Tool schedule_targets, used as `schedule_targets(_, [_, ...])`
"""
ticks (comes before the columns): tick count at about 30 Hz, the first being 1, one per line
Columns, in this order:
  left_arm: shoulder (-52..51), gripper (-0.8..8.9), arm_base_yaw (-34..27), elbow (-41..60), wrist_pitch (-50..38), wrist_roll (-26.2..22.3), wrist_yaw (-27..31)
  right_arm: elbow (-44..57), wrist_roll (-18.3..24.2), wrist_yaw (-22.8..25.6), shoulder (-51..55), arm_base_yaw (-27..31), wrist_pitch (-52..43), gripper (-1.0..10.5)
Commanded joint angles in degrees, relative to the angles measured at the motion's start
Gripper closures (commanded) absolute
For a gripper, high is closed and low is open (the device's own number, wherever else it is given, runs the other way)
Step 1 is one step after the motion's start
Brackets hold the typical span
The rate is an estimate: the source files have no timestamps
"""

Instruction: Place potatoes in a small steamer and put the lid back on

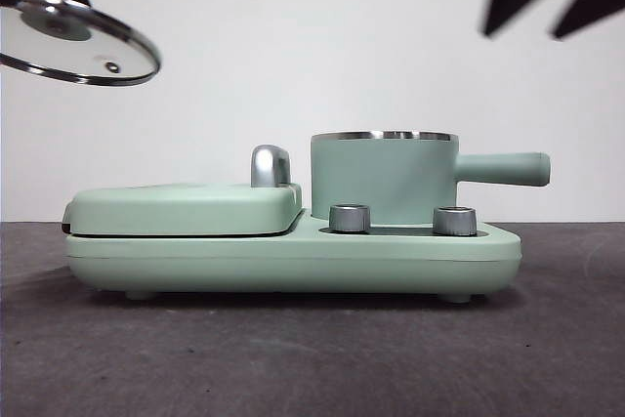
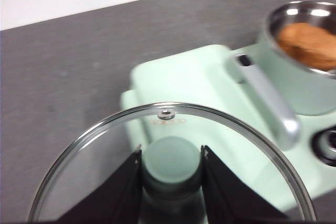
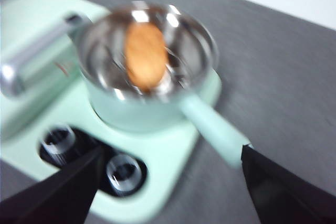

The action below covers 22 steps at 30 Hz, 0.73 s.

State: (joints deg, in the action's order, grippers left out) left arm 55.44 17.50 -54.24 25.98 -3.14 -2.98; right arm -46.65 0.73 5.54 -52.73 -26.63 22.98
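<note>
While the lid (image 1: 68, 38) hangs tilted, high and well off the steamer (image 1: 384, 180) on the griddle-cover side, the potato (image 3: 146, 56) already lies in the pot.
Left hand (image 2: 171, 167) is clamped on the lid's green knob (image 2: 171, 160); right hand (image 3: 170, 169) moves fast, spread wide above the steamer's handle side, holding nothing. Lowered at this tilt, the steel rim could catch the steamer's edge and seat crooked. Potato's long axis runs crosswise to the steamer's handle (image 1: 503, 169), which points away from the griddle cover (image 1: 186, 208).
</note>
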Motion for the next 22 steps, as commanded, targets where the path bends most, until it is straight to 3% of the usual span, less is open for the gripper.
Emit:
schedule_targets(1, [0.0, 8.04, 0.4, -0.7, -1.6, 1.3, -1.0, 2.8, 0.6, 3.4, 5.1, 0.1, 2.0, 5.5])
schedule_targets(9, [2.0, 8.04, 3.3, -0.7, -6.0, 3.0, -4.0, 6.2, 4.3, 6.6, 16.8, 5.0, 9.4, 5.5])
schedule_targets(14, [6.1, 8.04, 7.1, -0.8, -15.1, 5.4, -5.2, 6.2, 4.4, 6.5, 19.2, 7.5, 10.0, 5.5])
schedule_targets(22, [17.5, 8.04, 13.7, -1.6, -32.0, 5.1, -4.9, 6.2, 4.3, 6.3, 19.1, 8.2, 10.3, 5.5])
